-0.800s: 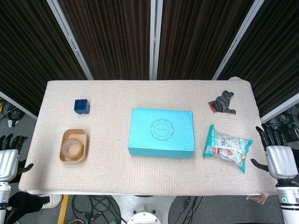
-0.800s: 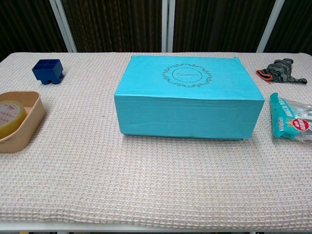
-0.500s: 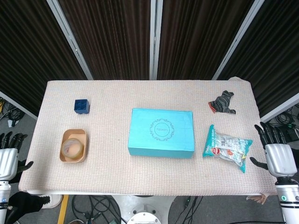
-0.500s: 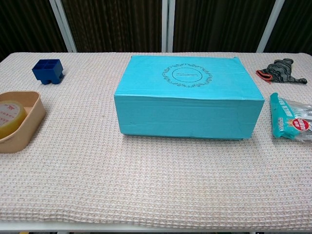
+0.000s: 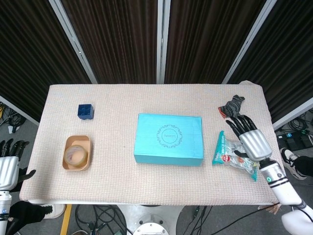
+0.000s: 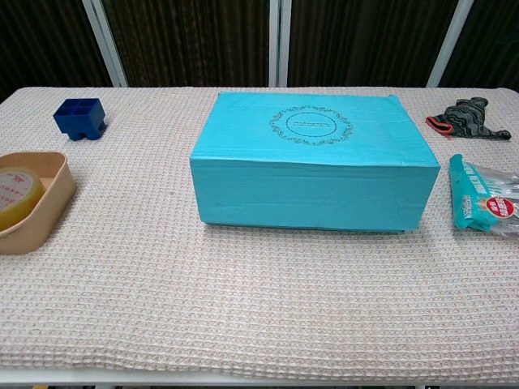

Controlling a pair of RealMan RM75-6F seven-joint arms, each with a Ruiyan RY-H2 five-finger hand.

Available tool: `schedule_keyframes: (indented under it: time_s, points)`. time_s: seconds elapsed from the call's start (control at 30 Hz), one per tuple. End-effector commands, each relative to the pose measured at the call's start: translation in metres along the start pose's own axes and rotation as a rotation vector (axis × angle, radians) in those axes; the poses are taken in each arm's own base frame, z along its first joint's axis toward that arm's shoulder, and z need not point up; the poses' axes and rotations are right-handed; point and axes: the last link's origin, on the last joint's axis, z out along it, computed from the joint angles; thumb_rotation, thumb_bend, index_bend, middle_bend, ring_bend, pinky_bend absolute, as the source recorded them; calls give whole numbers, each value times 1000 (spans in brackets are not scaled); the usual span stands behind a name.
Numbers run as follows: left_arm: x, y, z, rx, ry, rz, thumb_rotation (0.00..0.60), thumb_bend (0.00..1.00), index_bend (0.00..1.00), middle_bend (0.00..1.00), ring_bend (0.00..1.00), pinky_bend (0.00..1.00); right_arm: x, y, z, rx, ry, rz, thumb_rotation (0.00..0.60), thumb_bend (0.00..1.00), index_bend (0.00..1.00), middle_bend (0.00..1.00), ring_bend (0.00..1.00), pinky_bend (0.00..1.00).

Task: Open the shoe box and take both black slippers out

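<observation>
needed right hand (image 5: 250,138), fingers spread and holding nothing above snack bag (image 5: 234,155), brought to closed shoe box (image 5: 169,138) lid edge, lifted evenly; left hand (image 5: 9,167) spread, empty.

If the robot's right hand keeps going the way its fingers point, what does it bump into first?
Probably the striped cloth: the right hand, over the snack bag, points toward it. Its height above the table is unclear.

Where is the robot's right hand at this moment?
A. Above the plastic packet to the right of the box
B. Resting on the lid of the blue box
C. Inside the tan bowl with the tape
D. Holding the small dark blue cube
A: in the head view the right hand, fingers spread and empty, sits over the plastic packet, beside the closed shoe box.
</observation>
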Motion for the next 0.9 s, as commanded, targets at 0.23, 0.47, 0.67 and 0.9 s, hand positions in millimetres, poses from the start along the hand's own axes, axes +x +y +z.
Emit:
schedule_keyframes:
  time_s: [0.23, 0.47, 0.67, 0.9]
  points:
    - [1, -5, -5, 20, -16, -22, 600, 0, 172, 155, 54, 45, -43, -24, 81, 112, -30, -53, 600, 0, 0, 47, 0, 0]
    - [-1, -5, -7, 10, -49, -51, 600, 0, 172, 155, 54, 47, -60, -44, 108, 179, 10, -56, 600, 0, 0, 48, 0, 0]
    - [-2, -3, -8, -9, -66, -72, 600, 0, 172, 155, 54, 48, -67, -63, 112, 282, 38, -55, 600, 0, 0, 47, 0, 0]
    - [0, -2, -5, -20, -57, -76, 600, 0, 173, 155, 54, 49, -65, -79, 99, 416, 79, 29, 600, 1, 0, 78, 0, 0]
